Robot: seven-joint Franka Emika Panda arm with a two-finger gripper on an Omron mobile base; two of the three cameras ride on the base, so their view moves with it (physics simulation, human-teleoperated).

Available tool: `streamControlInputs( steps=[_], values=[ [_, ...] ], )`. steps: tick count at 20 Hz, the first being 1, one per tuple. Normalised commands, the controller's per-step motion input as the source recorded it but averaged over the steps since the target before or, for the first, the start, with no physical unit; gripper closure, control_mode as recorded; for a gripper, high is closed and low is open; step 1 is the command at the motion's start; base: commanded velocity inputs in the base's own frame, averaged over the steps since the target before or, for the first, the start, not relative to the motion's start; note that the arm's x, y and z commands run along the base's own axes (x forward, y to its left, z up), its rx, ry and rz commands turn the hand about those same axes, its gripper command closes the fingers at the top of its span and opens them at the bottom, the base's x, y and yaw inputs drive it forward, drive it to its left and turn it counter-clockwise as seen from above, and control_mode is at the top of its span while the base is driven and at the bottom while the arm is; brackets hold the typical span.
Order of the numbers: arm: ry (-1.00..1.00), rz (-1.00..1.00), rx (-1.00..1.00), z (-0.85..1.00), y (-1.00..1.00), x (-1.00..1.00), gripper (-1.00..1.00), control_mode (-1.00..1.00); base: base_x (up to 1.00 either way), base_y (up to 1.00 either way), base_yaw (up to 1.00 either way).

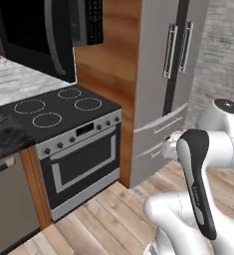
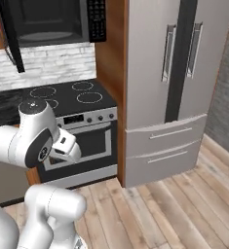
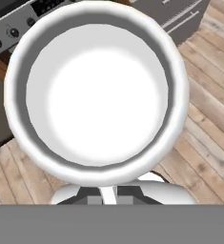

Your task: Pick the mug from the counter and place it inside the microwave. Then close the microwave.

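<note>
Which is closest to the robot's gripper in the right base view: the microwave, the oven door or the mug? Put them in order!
1. mug: held right at the gripper, over the floor.
2. oven door: low, just beyond the hand.
3. microwave: high above the stovetop, farthest.

Pincer tips hidden behind mug (image 3: 100, 90)

The mug (image 3: 99, 93) looks like smooth glossy white ceramic, the counter (image 1: 4, 132) polished black marble, the microwave (image 1: 36, 32) door dark shiny glass, the fridge (image 2: 184, 73) brushed grey metal, and the floor (image 2: 174, 214) apparently matt wood planks.
</note>
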Motion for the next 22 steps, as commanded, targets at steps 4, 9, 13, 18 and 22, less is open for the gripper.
streamControlInputs(
  steps=[4, 9, 13, 18, 22],
  values=[
    [0.00, 0.00, 0.00, 0.00, 0.00, 0.00, 1.00, 1.00, 0.87, -0.50, 0.44],
    [0.00, 0.00, 0.00, 0.00, 0.00, 0.00, 1.00, 1.00, 0.75, -0.34, 0.47],
    [0.00, 0.00, 0.00, 0.00, 0.00, 0.00, 1.00, 1.00, 0.58, -0.21, 0.46],
    [0.00, 0.00, 0.00, 0.00, 0.00, 0.00, 1.00, 1.00, 0.51, -0.08, 0.44],
    [0.00, 0.00, 0.00, 0.00, 0.00, 0.00, 1.00, 1.00, 0.54, -0.14, 0.41]
  ],
)
